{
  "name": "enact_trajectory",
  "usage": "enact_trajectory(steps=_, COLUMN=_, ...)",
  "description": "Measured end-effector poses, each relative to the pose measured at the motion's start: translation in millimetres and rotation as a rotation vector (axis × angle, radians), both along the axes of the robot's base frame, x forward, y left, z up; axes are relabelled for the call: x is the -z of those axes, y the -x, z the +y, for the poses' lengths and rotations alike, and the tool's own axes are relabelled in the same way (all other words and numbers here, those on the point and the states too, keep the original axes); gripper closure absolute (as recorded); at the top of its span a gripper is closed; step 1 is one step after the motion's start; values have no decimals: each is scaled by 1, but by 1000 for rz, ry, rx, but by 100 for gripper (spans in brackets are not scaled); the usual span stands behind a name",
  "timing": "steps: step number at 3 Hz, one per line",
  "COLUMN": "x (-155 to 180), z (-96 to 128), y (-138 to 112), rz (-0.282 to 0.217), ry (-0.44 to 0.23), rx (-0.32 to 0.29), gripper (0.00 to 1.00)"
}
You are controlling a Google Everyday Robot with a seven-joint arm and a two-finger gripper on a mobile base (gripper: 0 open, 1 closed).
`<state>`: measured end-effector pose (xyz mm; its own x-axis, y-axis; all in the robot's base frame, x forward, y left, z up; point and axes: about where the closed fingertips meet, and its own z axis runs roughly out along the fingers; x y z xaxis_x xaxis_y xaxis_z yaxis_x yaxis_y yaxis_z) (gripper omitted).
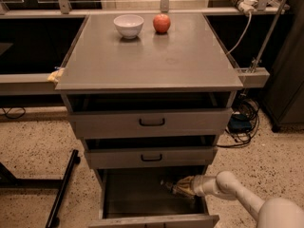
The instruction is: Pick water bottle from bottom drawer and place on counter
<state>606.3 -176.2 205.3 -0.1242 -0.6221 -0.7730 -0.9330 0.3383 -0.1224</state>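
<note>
The bottom drawer [137, 198] is pulled open below two shallower drawers with black handles. Its inside is grey and shadowed. My gripper [179, 188] reaches into it from the right, low over the drawer floor near the right wall. A small dim shape [166, 184] lies right at the gripper's tip. I can make it out as the water bottle. The counter [152, 61] is the flat grey top of the cabinet.
A white bowl [128, 25] and a red apple [161, 23] stand at the back of the counter. The two upper drawers [152, 122] are slightly open above my arm. A black stand leg [64, 189] lies on the floor at left. Cables [242, 122] hang at right.
</note>
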Motion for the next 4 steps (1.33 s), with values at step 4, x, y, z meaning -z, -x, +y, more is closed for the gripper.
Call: enact_trajectory(steps=4, x=51, z=-2, y=-9, rz=31, ry=94, rx=-14, gripper=33)
